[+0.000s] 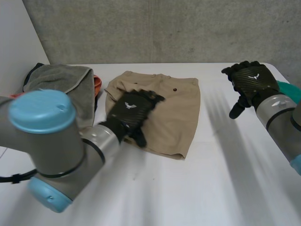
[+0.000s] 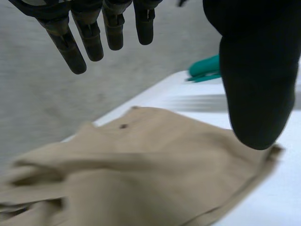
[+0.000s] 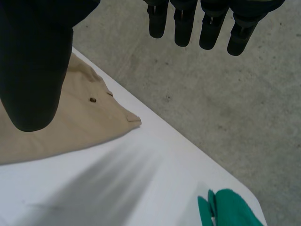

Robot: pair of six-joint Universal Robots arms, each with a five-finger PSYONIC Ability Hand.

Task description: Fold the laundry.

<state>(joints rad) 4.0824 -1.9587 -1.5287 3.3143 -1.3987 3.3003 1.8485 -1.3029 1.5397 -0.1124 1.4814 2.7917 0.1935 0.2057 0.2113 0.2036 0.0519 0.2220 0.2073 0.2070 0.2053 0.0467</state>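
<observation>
shorts (image 1: 171, 110): tan, flat on white table (image 1: 211, 188)
left hand (image 1: 130, 109): over shorts, fingers straight, thumb apart
right hand (image 1: 251, 81): above table, right of shorts, fingers straight, empty

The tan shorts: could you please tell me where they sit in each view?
Head view: the tan shorts lie in the middle of the table, partly beneath the left hand.
Left wrist view: they spread out under the left hand.
Right wrist view: their buttoned end lies beside the right hand, by its thumb.
Shared landmark: the dark button on the shorts.
</observation>
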